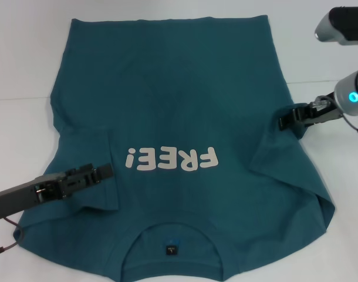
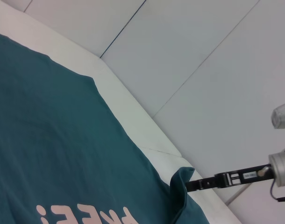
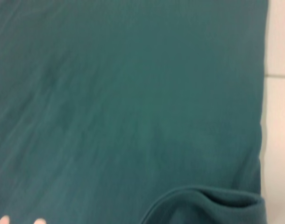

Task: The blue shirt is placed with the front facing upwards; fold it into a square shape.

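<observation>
White tabletop (image 1: 14, 70) carries your blue shirt (image 1: 179, 106), spread front-up, its collar toward the robot and its "FREE!" print (image 1: 171, 159) showing. Your right gripper (image 1: 286, 120) is part open at the shirt's lifted right sleeve edge. Your left gripper (image 1: 102, 171) lies over the left sleeve; whether it grips, I cannot tell.
</observation>
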Action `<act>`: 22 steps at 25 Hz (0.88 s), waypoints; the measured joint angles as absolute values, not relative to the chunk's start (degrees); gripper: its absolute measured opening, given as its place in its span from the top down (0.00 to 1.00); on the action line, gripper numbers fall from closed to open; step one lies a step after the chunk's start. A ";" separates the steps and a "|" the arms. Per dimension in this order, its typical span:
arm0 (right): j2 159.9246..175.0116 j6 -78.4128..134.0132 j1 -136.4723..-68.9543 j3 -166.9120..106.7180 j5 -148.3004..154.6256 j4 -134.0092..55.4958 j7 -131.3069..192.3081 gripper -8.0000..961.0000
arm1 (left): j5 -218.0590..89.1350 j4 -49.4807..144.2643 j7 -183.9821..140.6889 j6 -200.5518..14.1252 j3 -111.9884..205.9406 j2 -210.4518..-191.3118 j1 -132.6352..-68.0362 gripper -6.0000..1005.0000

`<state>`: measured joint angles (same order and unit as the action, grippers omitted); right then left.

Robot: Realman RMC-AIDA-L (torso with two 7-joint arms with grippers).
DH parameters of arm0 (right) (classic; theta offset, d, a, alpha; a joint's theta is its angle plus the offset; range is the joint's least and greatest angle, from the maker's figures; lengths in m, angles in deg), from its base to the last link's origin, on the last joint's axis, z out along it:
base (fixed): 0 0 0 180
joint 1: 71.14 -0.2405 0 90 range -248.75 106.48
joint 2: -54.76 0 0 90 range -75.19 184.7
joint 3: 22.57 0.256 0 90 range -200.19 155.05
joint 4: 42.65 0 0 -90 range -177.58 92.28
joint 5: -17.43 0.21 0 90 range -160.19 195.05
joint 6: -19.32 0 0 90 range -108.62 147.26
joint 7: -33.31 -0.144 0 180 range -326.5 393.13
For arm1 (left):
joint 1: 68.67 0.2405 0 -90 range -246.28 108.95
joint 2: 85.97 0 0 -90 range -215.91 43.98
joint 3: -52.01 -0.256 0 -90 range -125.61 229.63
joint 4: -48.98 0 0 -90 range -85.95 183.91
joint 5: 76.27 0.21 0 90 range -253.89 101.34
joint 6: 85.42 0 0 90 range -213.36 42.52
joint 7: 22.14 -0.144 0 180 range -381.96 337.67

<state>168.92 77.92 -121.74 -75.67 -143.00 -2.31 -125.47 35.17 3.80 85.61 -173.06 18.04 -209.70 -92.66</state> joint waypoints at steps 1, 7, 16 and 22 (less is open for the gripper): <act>169.05 75.81 -121.98 -75.69 -142.98 -3.69 -125.36 0.31 | 35.17 3.91 85.61 -172.89 18.02 -209.69 -92.72 0.20; 170.49 62.20 -124.71 -75.85 -143.02 -12.76 -125.09 0.31 | 35.17 4.22 85.61 -172.49 18.07 -209.80 -92.75 0.20; 171.78 55.56 -127.04 -77.04 -144.98 -13.26 -126.01 0.31 | 35.17 4.62 85.61 -172.55 18.08 -209.83 -93.10 0.19; 171.54 69.83 -121.70 -75.87 -139.29 0.68 -123.98 0.31 | 35.17 4.51 86.23 -172.54 18.09 -209.64 -93.19 0.19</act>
